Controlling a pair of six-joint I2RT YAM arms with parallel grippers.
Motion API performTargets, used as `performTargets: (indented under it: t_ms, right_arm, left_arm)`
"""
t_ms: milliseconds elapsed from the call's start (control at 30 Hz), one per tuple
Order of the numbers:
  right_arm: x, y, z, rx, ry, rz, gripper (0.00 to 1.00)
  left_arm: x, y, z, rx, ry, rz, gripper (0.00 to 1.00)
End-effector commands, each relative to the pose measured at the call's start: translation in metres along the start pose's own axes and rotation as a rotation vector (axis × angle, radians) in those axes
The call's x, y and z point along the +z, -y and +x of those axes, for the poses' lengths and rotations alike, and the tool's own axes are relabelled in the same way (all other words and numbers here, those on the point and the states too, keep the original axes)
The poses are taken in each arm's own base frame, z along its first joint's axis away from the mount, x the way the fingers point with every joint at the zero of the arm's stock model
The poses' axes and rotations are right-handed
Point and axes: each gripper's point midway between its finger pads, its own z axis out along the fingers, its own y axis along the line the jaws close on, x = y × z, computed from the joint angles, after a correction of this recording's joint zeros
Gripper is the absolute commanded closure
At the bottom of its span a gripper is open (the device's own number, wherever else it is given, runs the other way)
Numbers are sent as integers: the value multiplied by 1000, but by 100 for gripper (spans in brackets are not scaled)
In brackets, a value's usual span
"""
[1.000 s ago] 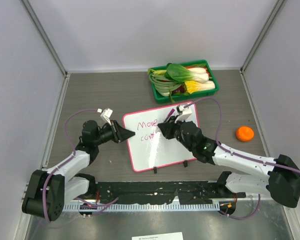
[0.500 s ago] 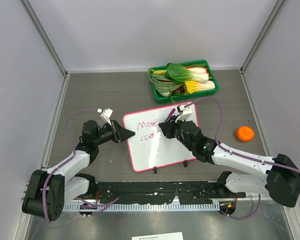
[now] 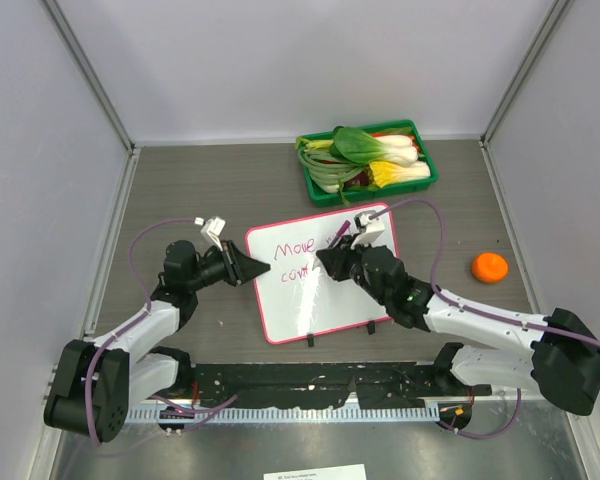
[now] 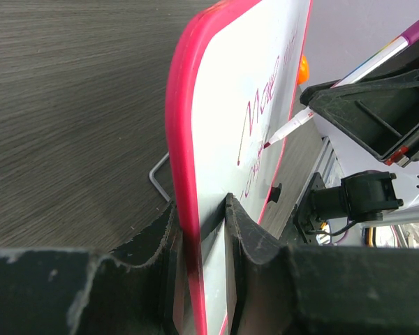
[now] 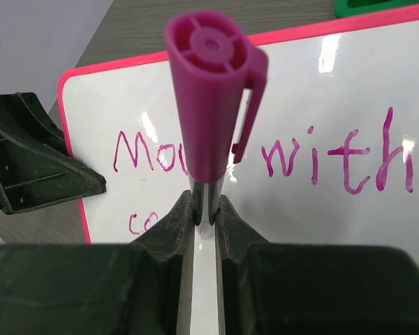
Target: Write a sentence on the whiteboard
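While "Move with" is written, the second line is barely begun.
Left gripper [image 4: 199,213] clamps the whiteboard [image 4: 265,84] edge; right gripper [image 5: 204,213] pinches the purple marker [image 5: 209,91], tip seemingly touching.

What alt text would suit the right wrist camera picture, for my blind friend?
The right gripper clamps a purple marker over a pink-framed whiteboard, handwritten in pink: "Mo", "with", and "co" below. The left gripper sits at the board's left edge.
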Motion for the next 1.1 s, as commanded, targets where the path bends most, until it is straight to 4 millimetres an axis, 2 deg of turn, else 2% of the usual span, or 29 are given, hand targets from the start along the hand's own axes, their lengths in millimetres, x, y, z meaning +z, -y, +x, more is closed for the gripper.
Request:
performTargets:
  t_ms: [0,233,500,767,933,1067]
  right_arm:
    - [-5,12,11,-8,-24,28,99]
    - [-7,11,15,6,-27,14,99]
    - [-11,-10,-19,46,53,-43,99]
    - [-9,-14,-48,38,125,-32,99]
    - [-2,-13,-53,33,128,-25,99]
    - [6,-9,-48,33,119,-11,99]
  left_arm:
    - [-2,-27,4,75,16,-106,100]
    - [-1,-26,3,78,16,-104,100]
    - [-1,-26,3,77,16,-104,100]
    - [-2,-27,4,76,14,-105,100]
    - [-2,-26,4,77,15,-105,100]
    - [-2,-26,4,77,15,-105,100]
